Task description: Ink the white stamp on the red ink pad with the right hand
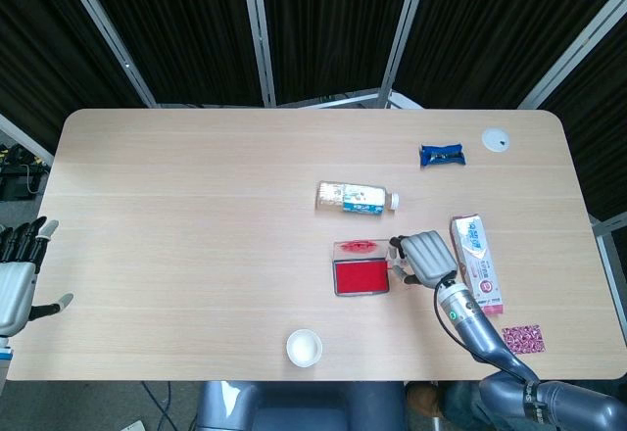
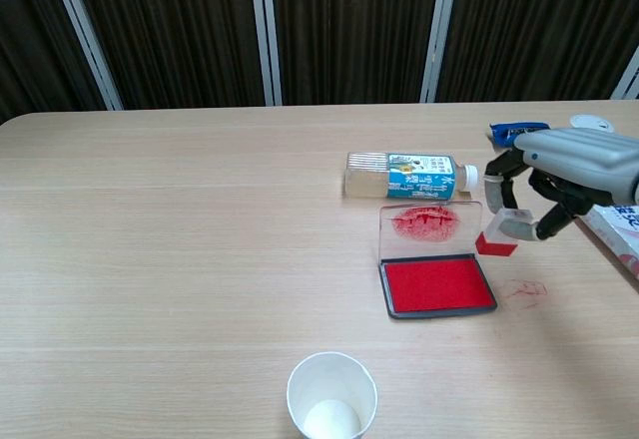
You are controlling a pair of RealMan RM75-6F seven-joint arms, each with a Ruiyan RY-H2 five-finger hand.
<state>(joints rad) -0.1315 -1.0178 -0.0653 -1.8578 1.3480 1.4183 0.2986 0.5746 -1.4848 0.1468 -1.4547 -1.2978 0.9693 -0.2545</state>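
Note:
The white stamp (image 2: 504, 231), red on its underside, hangs clear of the table, pinched by my right hand (image 2: 559, 175) just right of the ink pad's upright clear lid. In the head view my right hand (image 1: 421, 259) hovers beside the right edge of the red ink pad (image 1: 360, 275), hiding the stamp. The red ink pad (image 2: 437, 284) lies open on the table, its lid smeared with red. A faint red mark (image 2: 524, 287) stays on the wood right of the pad. At the table's left edge my left hand (image 1: 15, 279) hangs empty, fingers spread.
A bottle (image 2: 409, 176) lies on its side just behind the pad. A paper cup (image 2: 331, 397) stands near the front edge. A toothpaste box (image 1: 476, 263) lies right of my right hand; a blue packet (image 1: 443, 155), white disc (image 1: 496, 139) and pink patterned square (image 1: 522, 338) sit further off.

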